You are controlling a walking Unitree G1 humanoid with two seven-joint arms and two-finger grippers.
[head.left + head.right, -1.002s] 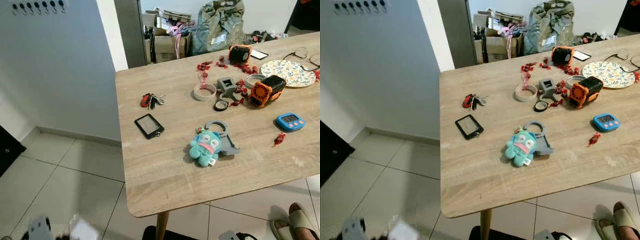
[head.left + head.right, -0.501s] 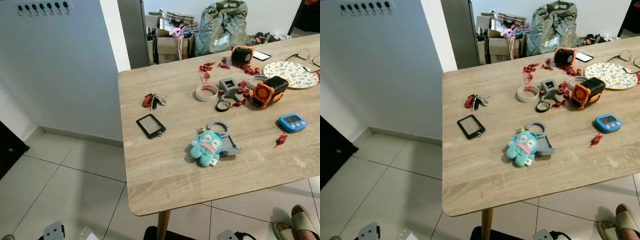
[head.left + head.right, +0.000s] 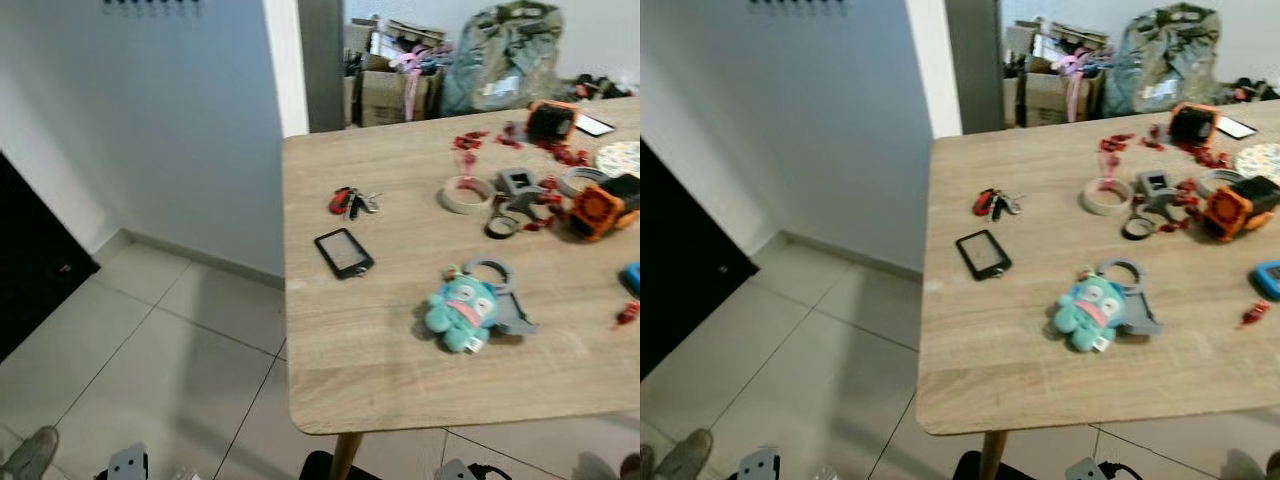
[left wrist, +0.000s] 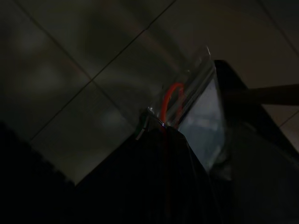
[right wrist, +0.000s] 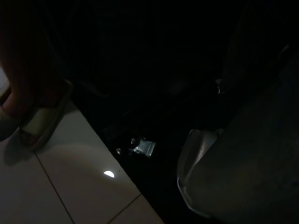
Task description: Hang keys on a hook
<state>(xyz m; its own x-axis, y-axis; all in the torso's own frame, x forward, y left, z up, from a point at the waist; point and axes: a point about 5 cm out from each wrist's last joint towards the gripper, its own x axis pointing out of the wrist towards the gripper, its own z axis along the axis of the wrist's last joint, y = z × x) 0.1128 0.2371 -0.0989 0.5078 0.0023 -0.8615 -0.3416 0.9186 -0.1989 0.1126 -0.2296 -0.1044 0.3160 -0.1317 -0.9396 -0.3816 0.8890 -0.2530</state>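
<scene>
1. Small bunch of keys with a red fob is lying on the light wooden table, near its left edge, at about 12 o'clock from the flat black rectangular card holder.
2. Row of dark wall hooks is showing at the 12 o'clock edge of the head view on the pale grey wall, well apart from the keys, blurred.
3. Teal plush toy is sitting at 4 o'clock from the card holder, touching a grey plastic clamp-shaped part.
4. Beige tape roll, black ring, orange-and-black device and red wrapped candies are crowding the table's far right.
5. Cardboard boxes and a grey-green bag are standing behind the table at 1 o'clock.
6. Open tiled floor is lying left of the table edge; black door is standing at 9 o'clock.
7. A shoe is showing at 7 o'clock on the floor.
8. Left gripper is hanging low over dark tiles; cannot tell if clenched or released.
9. Right gripper is hanging idle in shade; grip state cannot be told. A sandalled foot is showing near it.
</scene>
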